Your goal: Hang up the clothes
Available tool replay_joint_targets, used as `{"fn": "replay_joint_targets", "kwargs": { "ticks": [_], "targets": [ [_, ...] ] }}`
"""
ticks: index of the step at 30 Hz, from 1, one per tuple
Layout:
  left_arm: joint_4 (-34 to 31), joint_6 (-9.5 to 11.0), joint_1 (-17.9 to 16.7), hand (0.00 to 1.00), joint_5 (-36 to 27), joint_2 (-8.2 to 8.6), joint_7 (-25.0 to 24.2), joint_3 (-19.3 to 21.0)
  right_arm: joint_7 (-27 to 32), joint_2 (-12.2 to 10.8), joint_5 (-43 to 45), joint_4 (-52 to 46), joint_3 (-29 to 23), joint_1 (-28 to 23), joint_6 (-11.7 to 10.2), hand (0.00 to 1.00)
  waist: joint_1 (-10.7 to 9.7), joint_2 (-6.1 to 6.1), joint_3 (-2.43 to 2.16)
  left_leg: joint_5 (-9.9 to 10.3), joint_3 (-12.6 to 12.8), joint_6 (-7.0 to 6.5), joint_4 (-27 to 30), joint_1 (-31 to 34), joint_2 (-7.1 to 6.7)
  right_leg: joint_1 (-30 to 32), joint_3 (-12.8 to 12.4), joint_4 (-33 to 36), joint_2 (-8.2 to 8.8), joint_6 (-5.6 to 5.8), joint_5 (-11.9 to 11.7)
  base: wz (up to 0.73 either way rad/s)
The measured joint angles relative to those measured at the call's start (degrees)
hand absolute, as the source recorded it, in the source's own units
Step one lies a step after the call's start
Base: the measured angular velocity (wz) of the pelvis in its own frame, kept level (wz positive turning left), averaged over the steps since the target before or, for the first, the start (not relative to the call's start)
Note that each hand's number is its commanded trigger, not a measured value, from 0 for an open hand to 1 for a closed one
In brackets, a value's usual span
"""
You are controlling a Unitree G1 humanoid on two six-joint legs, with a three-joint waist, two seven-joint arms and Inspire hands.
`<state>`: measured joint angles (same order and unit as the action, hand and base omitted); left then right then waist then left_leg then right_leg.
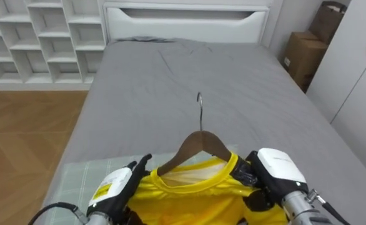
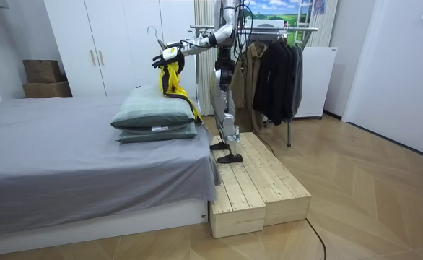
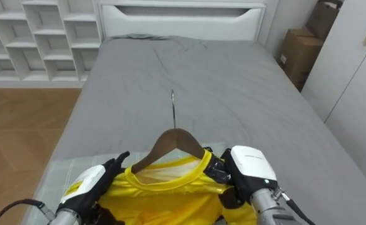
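Observation:
A yellow shirt [image 1: 189,195] hangs on a wooden hanger [image 1: 198,145] whose metal hook [image 1: 200,109] points up and away from me. I hold it in front of my chest, above the green checked pillows [image 2: 154,115] at the foot of the grey bed [image 1: 170,81]. My left hand [image 1: 117,187] is open beside the shirt's left shoulder with its thumb raised. My right hand [image 1: 272,172] is curled on the right shoulder, over the hanger's end. In the room view I stand on a wooden platform [image 2: 258,184] beside the bed, with the shirt [image 2: 174,78] drooping from my right hand.
A clothes rack [image 2: 269,29] with dark garments [image 2: 276,72] stands behind me. White cube shelves [image 1: 39,37] are left of the bed. Cardboard boxes [image 1: 305,53] and a white wardrobe [image 1: 358,81] are on its right, and a white headboard [image 1: 186,22] at its far end.

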<state>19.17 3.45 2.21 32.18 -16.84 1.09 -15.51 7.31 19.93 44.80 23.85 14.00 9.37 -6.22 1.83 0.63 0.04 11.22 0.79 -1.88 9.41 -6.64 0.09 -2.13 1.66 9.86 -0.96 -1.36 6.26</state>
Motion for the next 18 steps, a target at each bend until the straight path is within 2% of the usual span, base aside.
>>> {"fn": "replay_joint_targets", "kwargs": {
  "ticks": [5, 9, 12, 18],
  "targets": [
    [-0.04, -0.05, -1.74, 0.0, -0.17, -0.9, -1.75, 4.71, 0.18, 0.73, -0.05, 0.0, -4.48, 0.02, -0.25, 1.0, -0.25, -0.09, -0.07, -0.01, 0.03, 0.01, -0.02, -0.01, 0.05, 0.04, -0.01, 0.05, -0.15, -0.03, 0.02, 0.0],
    [-0.06, -0.03, -2.47, 0.0, -0.19, -2.4, -1.78, 6.8, 1.46, 3.59, -2.55, -0.01, -6.51, 0.03, -0.34, 1.0, -0.05, 0.18, 0.05, -0.01, 0.03, 0.02, 0.0, 0.08, 0.0, 0.17, 0.12, 0.02, -0.23, -0.12, 0.09, 0.0],
    [-0.38, 0.0, -2.47, 0.0, -0.2, -2.65, -1.76, 8.46, 2.51, 5.42, -4.21, -0.01, -7.05, 0.03, -0.35, 1.0, -0.01, 0.37, 0.08, -0.01, 0.04, 0.02, 0.0, 0.1, -0.01, 0.18, 0.14, 0.04, -0.19, -0.1, 0.1, 0.0],
    [-1.15, 0.0, -2.46, 0.0, -0.21, -2.97, -1.72, 8.7, 2.64, 5.58, -4.45, -0.01, -7.94, 0.03, -0.34, 1.0, 0.08, 1.02, 0.02, -0.01, 0.25, 0.02, -0.03, 0.07, -0.01, 0.27, 0.06, 0.05, -0.24, -0.1, 0.1, 0.0]
  ]
}}
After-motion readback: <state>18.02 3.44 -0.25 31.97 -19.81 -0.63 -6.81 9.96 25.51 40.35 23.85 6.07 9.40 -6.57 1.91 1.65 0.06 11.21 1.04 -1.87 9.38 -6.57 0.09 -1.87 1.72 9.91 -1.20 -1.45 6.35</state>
